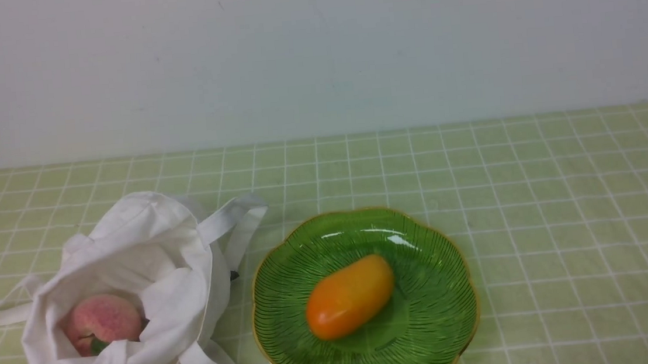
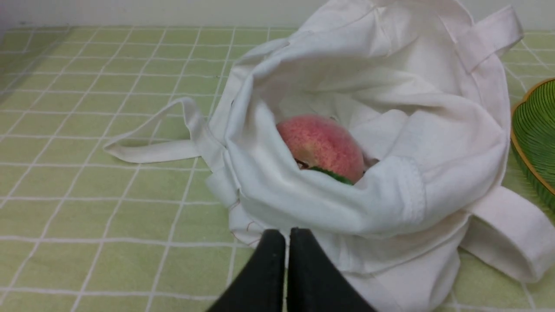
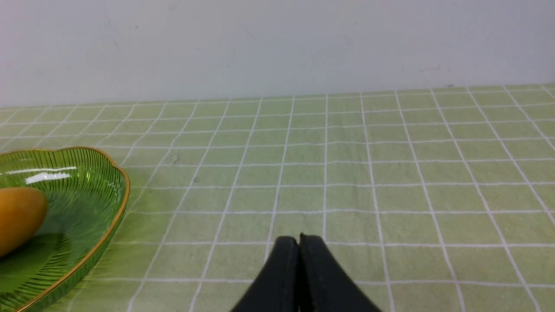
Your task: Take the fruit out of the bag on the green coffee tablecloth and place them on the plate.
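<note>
While seen from the front, no arm in sight, only cloth and fruit. Green coffee tablecloth (image 1: 538, 216) spread flat over the tabletop, pale yellow-green with thin white lines making small squares. Soft white bag (image 1: 135, 304) slumped on the robot's left side, mouth wide open and facing up. Pink peach (image 1: 103, 322) with a bit of green leaf sitting down inside, cloth folded all around it. 1 flat strap handle (image 1: 7, 309) lying out on the cloth on the left, another handle (image 1: 233, 219) looped toward the plate. Green glass plate (image 1: 430, 255) with a wavy gold rim just beside the bag, on its right. Orange-yellow mango (image 1: 350, 297) lying on its side in the middle of the plate, tilted a little. So 1 of the 2 fruits on the plate, 1 in the bag. From the left wrist, left jaws (image 2: 287, 242) black, pressed together, pinching nothing, tips close to the near edge of the bag's mouth, touching or not hard to tell. From the right wrist, right jaws (image 3: 299, 245) also pressed together with nothing between, hanging over bare cloth, well apart from the plate at the side.
</note>
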Robot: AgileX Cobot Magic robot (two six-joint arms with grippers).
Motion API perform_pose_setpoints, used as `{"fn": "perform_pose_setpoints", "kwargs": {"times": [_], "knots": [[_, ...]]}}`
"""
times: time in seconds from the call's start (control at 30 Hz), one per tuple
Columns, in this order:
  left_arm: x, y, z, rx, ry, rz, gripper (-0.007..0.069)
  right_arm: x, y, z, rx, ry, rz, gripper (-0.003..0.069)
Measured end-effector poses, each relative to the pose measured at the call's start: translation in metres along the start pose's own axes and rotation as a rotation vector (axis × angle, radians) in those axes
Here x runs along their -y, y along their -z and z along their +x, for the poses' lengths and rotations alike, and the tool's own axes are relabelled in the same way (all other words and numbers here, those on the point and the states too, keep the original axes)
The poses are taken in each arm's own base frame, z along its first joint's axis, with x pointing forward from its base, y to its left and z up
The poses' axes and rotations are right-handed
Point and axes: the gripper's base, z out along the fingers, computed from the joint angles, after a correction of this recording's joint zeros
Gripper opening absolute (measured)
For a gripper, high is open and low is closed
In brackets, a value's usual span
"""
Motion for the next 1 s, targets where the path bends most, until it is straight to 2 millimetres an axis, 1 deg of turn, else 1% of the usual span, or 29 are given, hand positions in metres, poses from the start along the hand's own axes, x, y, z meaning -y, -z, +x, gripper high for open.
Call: {"fn": "perform_pose_setpoints", "kwargs": {"times": [1.0], "knots": [[0.0011,0.0000,0.0000,0.000,-0.010,0.021,-0.0008,0.0000,0.0000,0.0000,0.000,0.000,0.000,-0.0015]]}}
